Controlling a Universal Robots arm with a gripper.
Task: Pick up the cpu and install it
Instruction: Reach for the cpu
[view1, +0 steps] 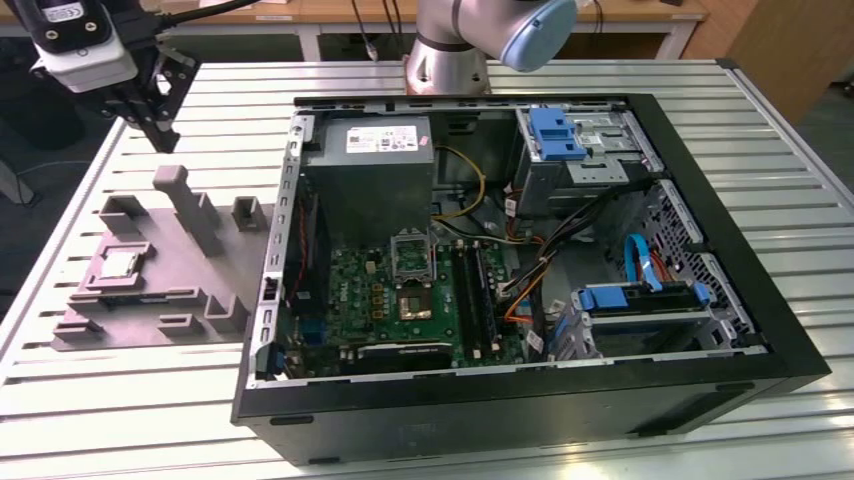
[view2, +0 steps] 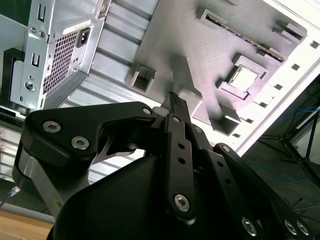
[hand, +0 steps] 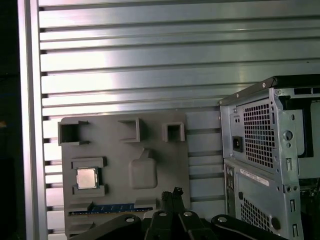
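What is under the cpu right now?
The cpu rests in a square pocket of the grey tray, which lies on the slatted metal table. The pocket's floor beneath the chip is covered.

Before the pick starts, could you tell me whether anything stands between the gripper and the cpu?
Nothing visible does: the cpu lies uncovered in its pocket on the grey fixture, and the gripper hangs in open air above that fixture.

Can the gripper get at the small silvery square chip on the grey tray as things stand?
Probably yes. The gripper hangs above the grey moulded tray, and the silvery square cpu lies uncovered in its recess; the tray's tall post stands off to one side.
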